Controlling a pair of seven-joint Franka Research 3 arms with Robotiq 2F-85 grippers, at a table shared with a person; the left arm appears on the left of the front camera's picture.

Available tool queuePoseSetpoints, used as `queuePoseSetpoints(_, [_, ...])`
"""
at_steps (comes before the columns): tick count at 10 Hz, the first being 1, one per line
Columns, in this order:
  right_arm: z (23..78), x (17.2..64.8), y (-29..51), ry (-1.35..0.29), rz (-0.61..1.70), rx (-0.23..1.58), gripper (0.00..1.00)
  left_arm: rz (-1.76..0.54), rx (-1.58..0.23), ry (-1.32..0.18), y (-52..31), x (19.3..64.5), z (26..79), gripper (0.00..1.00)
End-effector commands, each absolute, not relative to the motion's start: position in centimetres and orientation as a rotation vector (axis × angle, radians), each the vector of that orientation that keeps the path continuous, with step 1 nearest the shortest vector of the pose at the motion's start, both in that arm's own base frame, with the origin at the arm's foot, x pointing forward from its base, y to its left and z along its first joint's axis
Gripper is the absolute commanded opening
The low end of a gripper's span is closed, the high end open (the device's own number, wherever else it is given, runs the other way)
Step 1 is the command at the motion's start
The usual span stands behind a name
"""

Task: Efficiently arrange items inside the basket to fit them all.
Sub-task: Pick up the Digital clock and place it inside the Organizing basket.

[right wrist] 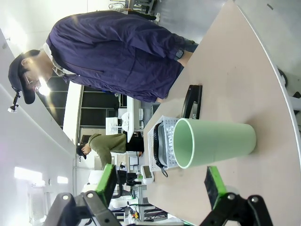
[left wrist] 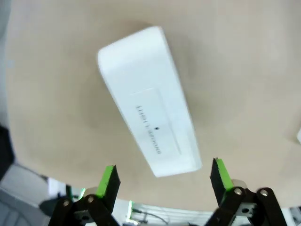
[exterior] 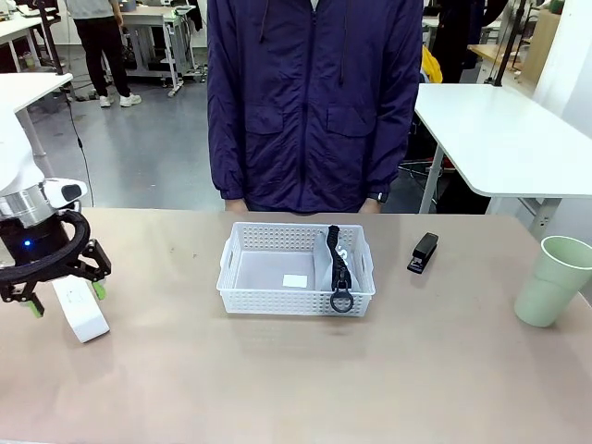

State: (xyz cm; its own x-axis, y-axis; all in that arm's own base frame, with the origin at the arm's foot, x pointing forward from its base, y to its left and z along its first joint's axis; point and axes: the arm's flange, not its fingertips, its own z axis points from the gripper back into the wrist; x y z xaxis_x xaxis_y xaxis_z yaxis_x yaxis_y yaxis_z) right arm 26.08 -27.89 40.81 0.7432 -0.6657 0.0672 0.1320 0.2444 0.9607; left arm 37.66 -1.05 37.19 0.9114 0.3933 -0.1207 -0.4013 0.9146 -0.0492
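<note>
Front view: the basket point(exterior: 242, 277) is seen at the middle of the table point(exterior: 277, 379), its long axis running left to right. The pouch point(exterior: 326, 264) is stood on edge in the right part of the basket, its long axis from the far wall to the near wall, with the strap and ring hung over the near wall. The stapler point(exterior: 424, 252) is laid just right of the basket, apart from it, pointing roughly away from the robot. The cup point(exterior: 553, 280) is stood upright near the right edge, mouth up. The block point(exterior: 80, 310) is laid flat at the far left, its long axis slanted from far-left to near-right.

The left gripper point(exterior: 67, 300) is held above the block with fingers spread wide, nothing being gripped. In the right wrist view the right gripper point(right wrist: 161, 175) is likewise spread and empty, with the cup ahead of it.
</note>
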Motion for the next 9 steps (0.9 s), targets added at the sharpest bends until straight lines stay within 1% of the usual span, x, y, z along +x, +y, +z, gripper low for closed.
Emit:
queuePoseSetpoints(1, [41.1,26.3,-28.0,-0.557,-0.564,1.226,1.00,0.597,0.004,0.129,-1.4,36.8,37.7,1.00])
queuePoseSetpoints(3, [41.1,26.3,-28.0,-0.557,-0.564,1.226,1.00,0.630,-0.008,0.029,-1.3,37.2,37.8,1.00])
queuePoseSetpoints(5, [41.1,26.3,-28.0,-0.557,-0.564,1.226,1.00,0.583,-0.015,-0.024,-1.1,37.6,37.5,1.00])
queuePoseSetpoints(9, [41.1,26.3,-28.0,-0.557,-0.564,1.226,1.00,0.575,-0.042,-0.042,-0.7,38.1,37.0,1.00])
